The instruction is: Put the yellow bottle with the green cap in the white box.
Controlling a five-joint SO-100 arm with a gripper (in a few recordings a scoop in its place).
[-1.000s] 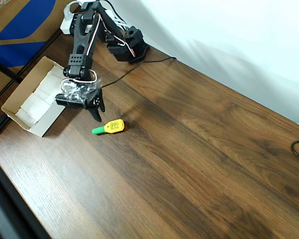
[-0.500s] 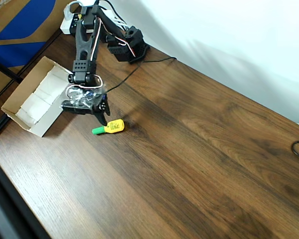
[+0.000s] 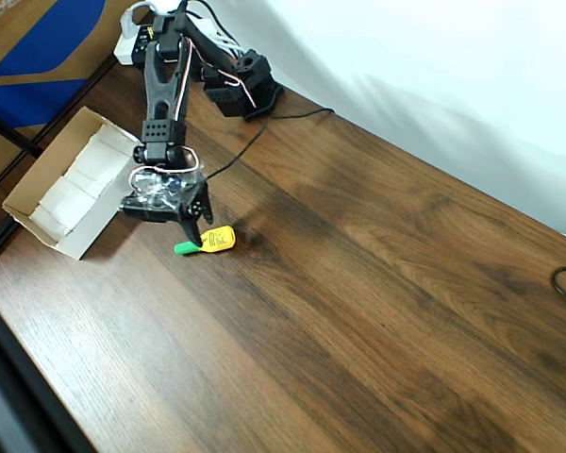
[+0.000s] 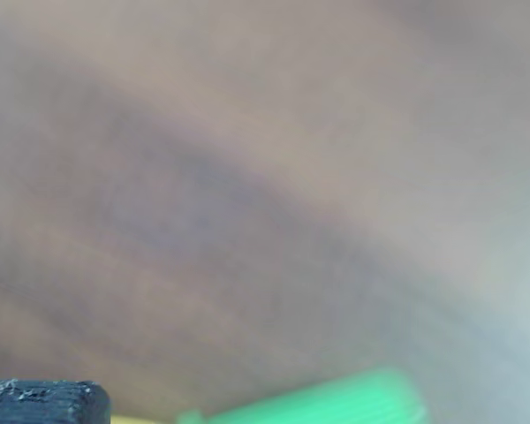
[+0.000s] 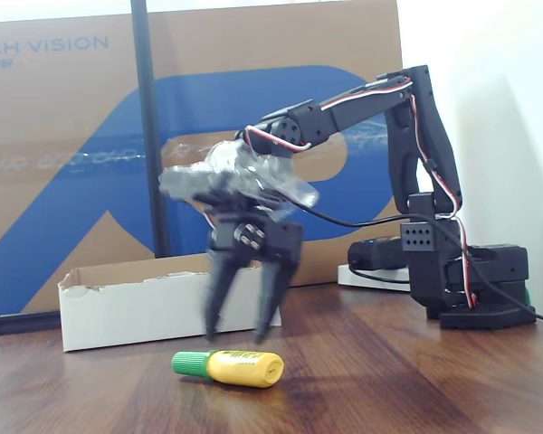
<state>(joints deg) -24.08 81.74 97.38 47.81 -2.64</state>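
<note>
Overhead view first: yellow bottle with the green cap [image 3: 208, 241] lying flat on the dark wooden table [image 3: 377, 311], green end pointing toward the white box [image 3: 40, 219]. Black gripper [image 3: 194, 225] right over the bottle's cap end, wrapped in crinkled clear plastic at the wrist. White box off to the left in that view, near the table's edge, open top up, white inside, apart from the bottle.

Fixed view from the side: gripper [image 5: 239, 331] pointing down, fingers spread with a clear gap between them, tips poised just above the bottle [image 5: 228, 367] and holding nothing. Slight blur on the fingers. Bottle on its side in front, dark print facing the camera. White box [image 5: 118, 304] behind and to the left, in front of brown-and-blue cardboard [image 5: 63, 145].

Wrist view: mostly blur, a streak of bright green cap [image 4: 336, 405] low in the frame, one dark fingertip [image 4: 44, 402] at the bottom left corner.
</note>
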